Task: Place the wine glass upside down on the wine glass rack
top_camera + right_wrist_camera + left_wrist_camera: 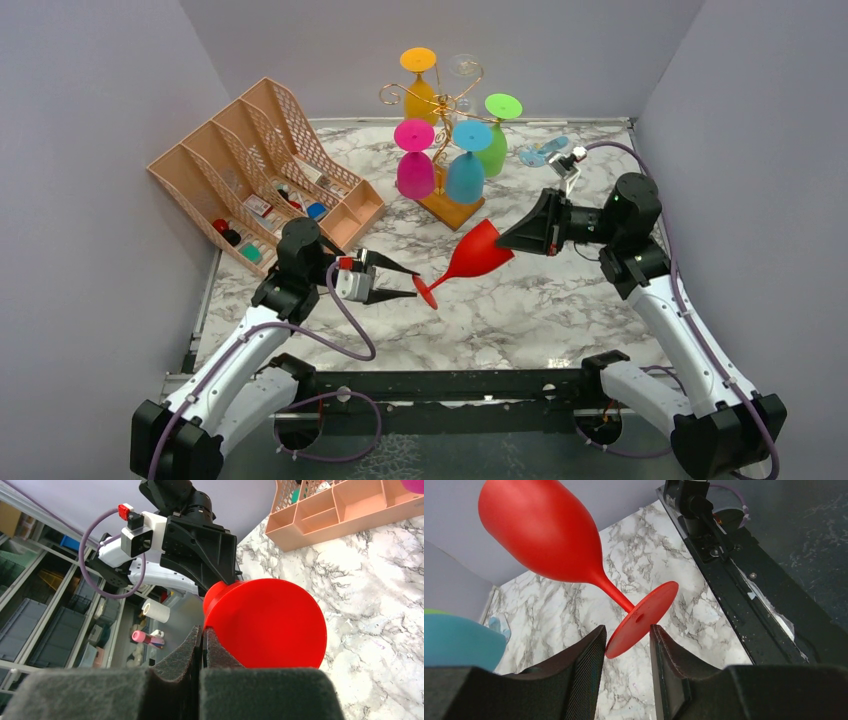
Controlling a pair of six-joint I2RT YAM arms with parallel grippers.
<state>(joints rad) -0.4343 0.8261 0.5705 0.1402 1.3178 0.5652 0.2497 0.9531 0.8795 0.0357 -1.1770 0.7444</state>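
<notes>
The red wine glass (478,252) hangs over the surface, its bowl rim pinched in the right claw (505,238), stem slanting down-left so the foot meets the partly open left claw (412,281), well short of the rack (445,100).

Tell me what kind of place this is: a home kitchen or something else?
Probably a robotics lab cell, not a kitchen: plain grey walls box in the marble-patterned table, a left arm and right arm stand at its edge, and shelves of storage bins show beyond.

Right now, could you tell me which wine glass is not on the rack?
The red wine glass: the right gripper holds its bowl, while the yellow, pink, blue and green glasses hang on the rack.
</notes>
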